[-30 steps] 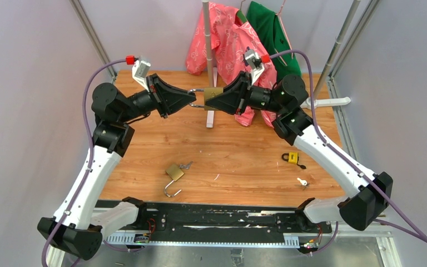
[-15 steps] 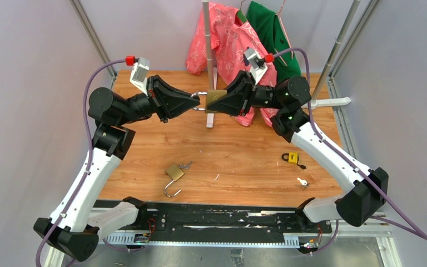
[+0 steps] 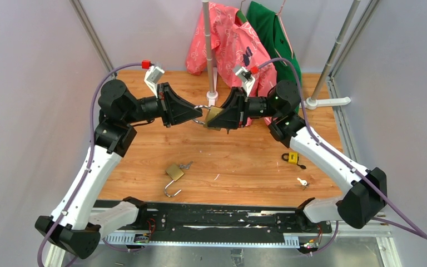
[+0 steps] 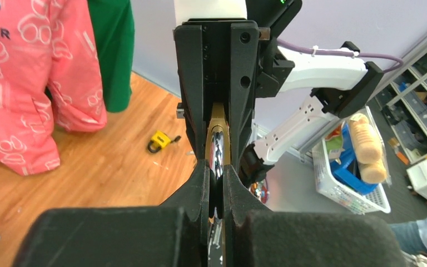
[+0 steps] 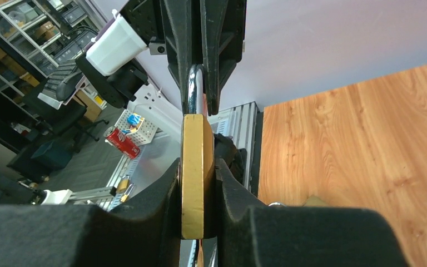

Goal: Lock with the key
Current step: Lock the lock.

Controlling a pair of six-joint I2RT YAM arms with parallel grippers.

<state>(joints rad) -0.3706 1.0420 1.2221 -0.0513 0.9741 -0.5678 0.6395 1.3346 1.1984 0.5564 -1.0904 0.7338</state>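
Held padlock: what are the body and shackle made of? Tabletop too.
The padlock body looks like brass: matte yellow-gold with a flat, dull edge. The shackle is probably chrome-plated steel: silvery with bright mirror highlights. The tabletop is wood or wood-look laminate: orange-brown with grain lines and a slight sheen. I can't tell which from here.

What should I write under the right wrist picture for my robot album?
Teamwork: the right gripper clamps a brass padlock edge-on while the left gripper pinches its silver shackle.
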